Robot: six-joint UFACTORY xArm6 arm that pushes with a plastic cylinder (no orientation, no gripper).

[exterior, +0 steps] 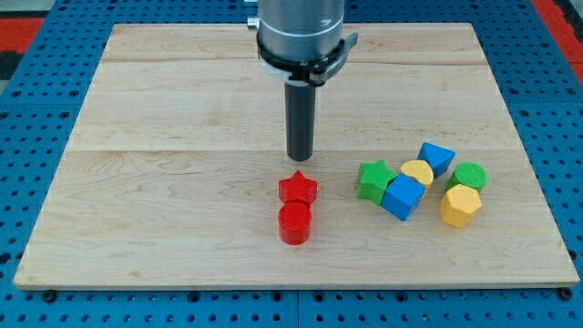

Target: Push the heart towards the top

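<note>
Yellow heart [417, 171]: on the wooden surface [182, 137], in the right half of the view, a little below mid-height. Sits inside a tight cluster of six blocks.

Around the heart:
- Green star [374, 179] just to the view's left; looks to touch or nearly touch.
- Blue cube [403, 196] directly toward the view's bottom, pressed against the heart and against the green star.
- Second blue block [436, 158] toward the view's top right, tilted triangular shape, touching or nearly touching the heart.
- Green block [470, 176], rounded, farther to the view's right, beside the second blue block.
- Yellow hexagon [460, 206] at the cluster's bottom right, just below the green rounded block. Narrow gap to the blue cube.

Separate pair near the view's centre, well apart from the cluster: red star [298, 189] with red cylinder [294, 222] just below, touching.

My tip [300, 158]: upright dark rod under a grey collar, end planted on the surface just above the red star, toward the view's top. Small gap visible between the two, no contact with any block. Nothing held, nothing gripped; plain rod end only. Well to the view's left of the heart, with the green star between.

Blue pegboard [55, 36] around the surface on all sides.
</note>
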